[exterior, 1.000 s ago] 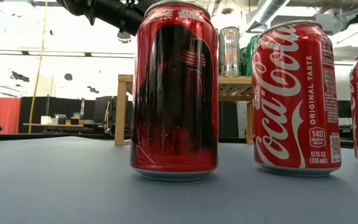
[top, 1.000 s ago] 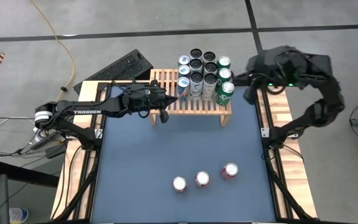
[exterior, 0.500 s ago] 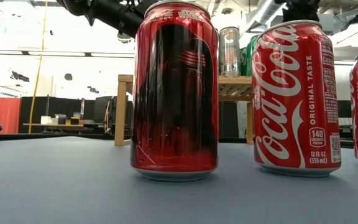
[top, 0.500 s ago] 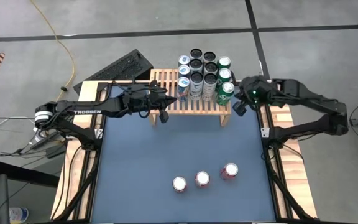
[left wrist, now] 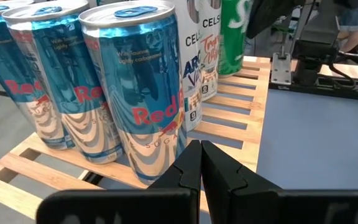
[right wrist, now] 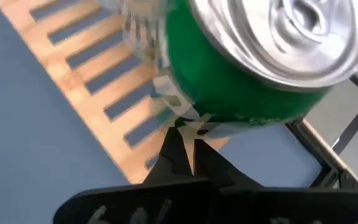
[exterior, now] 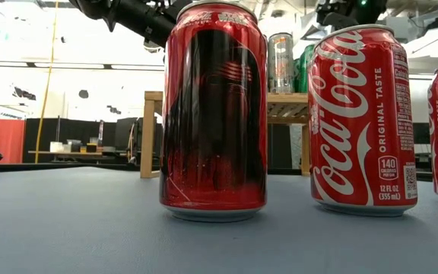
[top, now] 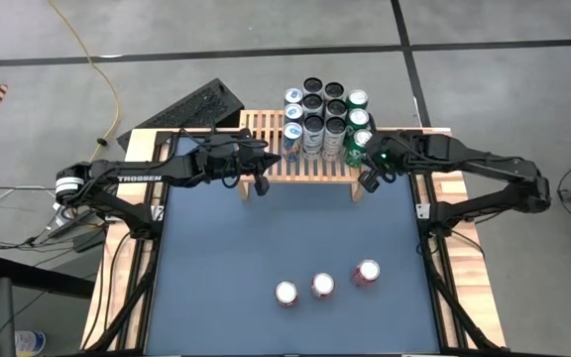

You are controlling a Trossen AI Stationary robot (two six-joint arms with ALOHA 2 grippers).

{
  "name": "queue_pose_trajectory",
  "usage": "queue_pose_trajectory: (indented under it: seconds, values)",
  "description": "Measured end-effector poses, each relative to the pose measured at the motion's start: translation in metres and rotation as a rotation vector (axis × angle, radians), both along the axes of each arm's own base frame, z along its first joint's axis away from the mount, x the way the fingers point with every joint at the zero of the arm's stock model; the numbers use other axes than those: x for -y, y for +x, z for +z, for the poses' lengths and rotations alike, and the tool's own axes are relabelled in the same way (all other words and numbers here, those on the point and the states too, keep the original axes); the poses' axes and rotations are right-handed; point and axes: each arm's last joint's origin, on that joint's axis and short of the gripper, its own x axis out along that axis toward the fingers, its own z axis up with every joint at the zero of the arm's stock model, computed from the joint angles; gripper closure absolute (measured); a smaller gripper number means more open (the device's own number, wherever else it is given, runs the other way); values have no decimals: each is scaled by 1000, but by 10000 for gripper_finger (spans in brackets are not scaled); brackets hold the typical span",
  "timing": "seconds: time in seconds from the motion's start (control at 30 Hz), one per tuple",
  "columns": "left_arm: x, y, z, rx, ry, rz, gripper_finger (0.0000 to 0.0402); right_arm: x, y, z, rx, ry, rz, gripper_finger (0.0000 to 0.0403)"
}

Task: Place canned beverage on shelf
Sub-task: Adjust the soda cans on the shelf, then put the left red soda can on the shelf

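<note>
Now between cans: nothing held by either claw, three red cans waiting on the tabletop, well in front of the shelf.

Shelf at the tabletop's far edge, right half filled: silver-blue cans toward the shelf's middle, white and dark-topped ones beside them, green cans at the shelf's right end. Left half of the slats bare.

Right claw just off the shelf's right front corner, fingers pressed together, empty, close beside the nearest green can, in the right wrist view a narrow gap between fingertips and can. Left claw at the shelf's front edge, near the middle, likewise closed on nothing, its tips just short of the front silver-blue can.

Judged step: a fetch due, no red can yet picked up. Judged next move: draw the right claw back from the shelf corner without nudging the green can, spread the fingers, travel away from the shelf to the nearest red can, come down around its body and close. After that, a lift high enough to clear the shelf's front rail and the standing cans, then a set-down on the bare slats left of the silver-blue row. Left arm perhaps in the way there; worth pulling clear first.
</note>
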Motion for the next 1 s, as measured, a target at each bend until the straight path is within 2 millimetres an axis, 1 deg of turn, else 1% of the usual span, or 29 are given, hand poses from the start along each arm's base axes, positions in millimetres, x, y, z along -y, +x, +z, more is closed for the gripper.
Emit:
queue_pose_trajectory:
  seconds: [0.27, 0.4, 0.5, 0.6, 0.67, 0.73, 0.83, 0.87, 0.93, 1.0]
  values:
    - [0, 0, -1, -10, -3, 0, 401, 15, 0, 2, 33, -5, -28, 403]
    - [0, 0, -1, -17, 4, -2, 401, 14, 0, 2, 45, 11, -15, 403]
    - [0, 0, -1, -24, 20, -4, 401, 9, 2, 2, 55, 32, 20, 403]
    - [0, 0, -2, -32, 20, 6, 401, 0, 4, 8, 77, 70, 55, 403]
    - [1, -4, 0, -40, 20, -6, 401, -9, 3, 18, 87, 88, 76, 403]
    - [3, -10, 8, -21, 30, -11, 401, -20, 0, 30, 100, 104, 103, 403]
    - [8, -27, 26, 15, 38, -11, 402, -38, -5, 47, 128, 171, 139, 403]
    - [10, -33, 32, 27, 43, -11, 401, -44, -6, 50, 137, 210, 150, 403]
    - [14, -48, 43, 49, 49, -11, 402, -57, -5, 51, 124, 309, 198, 403]
    - [19, -62, 54, 75, 51, -9, 401, -70, -2, 47, 79, 419, 259, 403]
